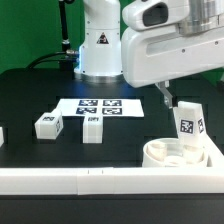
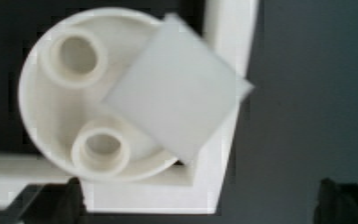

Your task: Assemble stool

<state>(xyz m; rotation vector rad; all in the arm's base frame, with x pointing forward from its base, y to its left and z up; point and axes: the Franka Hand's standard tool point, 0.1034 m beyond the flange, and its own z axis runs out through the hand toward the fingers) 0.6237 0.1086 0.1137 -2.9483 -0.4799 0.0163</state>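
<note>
Fingers [image 1: 170,101] spread wide, grasping nothing; dark tips frame the lower corners of the wrist view.

Seat disc [image 2: 114,100] lies sockets-up, tucked into the corner of the long white rail [image 1: 90,178] at the exterior view's right. One leg [image 1: 187,124] stands in it, upright by the look of it, tag facing the camera. From the wrist view, two sockets remain unfilled.

Two loose legs [image 1: 47,125] [image 1: 93,129] sit on the tabletop [image 1: 30,95], just in front of the marker board [image 1: 98,106].

Judgement: standing leg appears placed; seating depth cannot be confirmed. For the step in hand, turn the open gripper about the standing leg, then grip it again to screw it in, gripping its flat sides squarely.
</note>
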